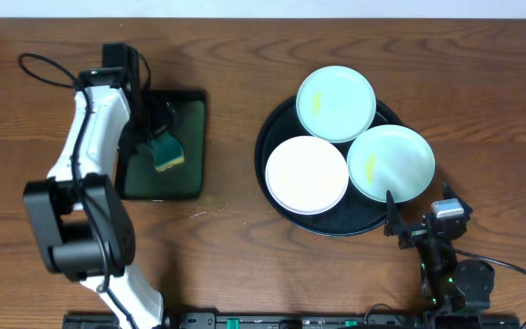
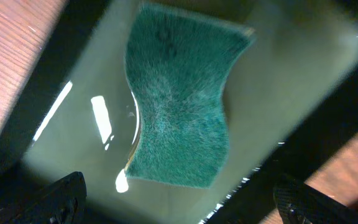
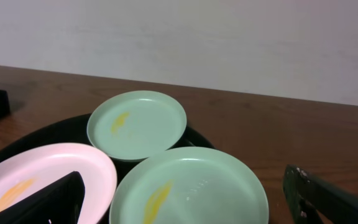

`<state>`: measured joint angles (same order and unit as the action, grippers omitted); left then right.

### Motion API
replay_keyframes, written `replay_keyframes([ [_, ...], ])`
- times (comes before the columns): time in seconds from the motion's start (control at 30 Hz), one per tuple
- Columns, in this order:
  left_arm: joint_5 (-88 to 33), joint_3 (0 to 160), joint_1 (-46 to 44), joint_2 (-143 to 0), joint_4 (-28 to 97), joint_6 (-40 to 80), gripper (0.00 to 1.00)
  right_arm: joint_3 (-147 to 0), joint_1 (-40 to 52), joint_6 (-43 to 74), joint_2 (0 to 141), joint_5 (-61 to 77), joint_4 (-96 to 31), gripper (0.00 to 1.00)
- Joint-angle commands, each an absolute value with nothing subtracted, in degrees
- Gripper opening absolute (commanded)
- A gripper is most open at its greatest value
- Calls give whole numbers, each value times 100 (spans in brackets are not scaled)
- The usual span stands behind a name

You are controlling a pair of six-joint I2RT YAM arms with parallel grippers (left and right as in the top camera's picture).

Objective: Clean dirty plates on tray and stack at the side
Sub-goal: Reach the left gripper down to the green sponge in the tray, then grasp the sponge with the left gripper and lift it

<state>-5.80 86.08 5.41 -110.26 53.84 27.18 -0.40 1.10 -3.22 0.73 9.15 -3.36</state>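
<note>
left pincer (image 2: 180,198) and right pincer (image 3: 185,196) gape wide; yellow-smeared glossy plates (image 1: 336,102) fill the black tray (image 1: 354,220).

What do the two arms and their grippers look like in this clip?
Left arm: glossy white shells between bulky black joints, a thin black cable looping off its wrist. Right arm: mostly black, with a small grey block at the wrist and a black lead trailing from its base. Both have black fingers.
</note>
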Motion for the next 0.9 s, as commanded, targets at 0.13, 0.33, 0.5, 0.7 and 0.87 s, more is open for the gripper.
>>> replay_keyframes([
  [0.13, -847, 8495, 545, -11483, 5468, 2058, 96, -32, 150, -370, 51, 904, -360, 99],
  [0.33, -834, 8396, 545, -11719, 5457, 2062, 97, -32, 150, -370, 51, 904, -360, 99],
  [0.5, -836, 8237, 545, -11758, 5249, 2060, 96, -32, 150, -370, 51, 904, -360, 99],
  [0.7, -836, 7979, 545, -11758, 4842, 1765, 96, -32, 150, -370, 51, 904, -360, 99],
  [0.87, -838, 7975, 545, -11758, 4775, 1761, 73, -32, 150, -370, 51, 904, -360, 99],
])
